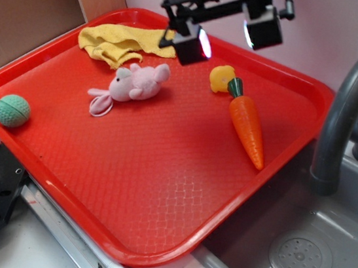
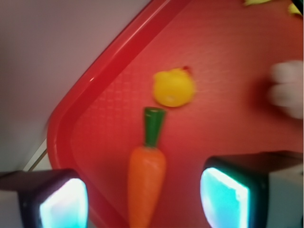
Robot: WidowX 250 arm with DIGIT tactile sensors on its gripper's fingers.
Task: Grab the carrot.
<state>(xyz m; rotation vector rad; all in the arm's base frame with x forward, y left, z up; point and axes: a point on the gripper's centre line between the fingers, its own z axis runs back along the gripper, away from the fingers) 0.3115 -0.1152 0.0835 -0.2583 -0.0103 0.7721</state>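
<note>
The carrot [image 1: 248,125] is glossy orange with a dark green stem cap and lies flat on the red tray [image 1: 152,190] near its right rim, stem toward the back. In the wrist view the carrot [image 2: 146,183] runs up the middle between my two lit pads [image 2: 223,197], well below them. My gripper [image 1: 231,38] hangs open high above the tray's back part, up and to the left of the carrot, holding nothing.
A small round yellow toy [image 1: 220,79] sits just behind the carrot's stem. A pink plush [image 1: 131,85], a yellow cloth [image 1: 121,42] and a green ball [image 1: 12,111] lie further left. A grey sink [image 1: 308,257] and faucet [image 1: 347,110] stand right of the tray.
</note>
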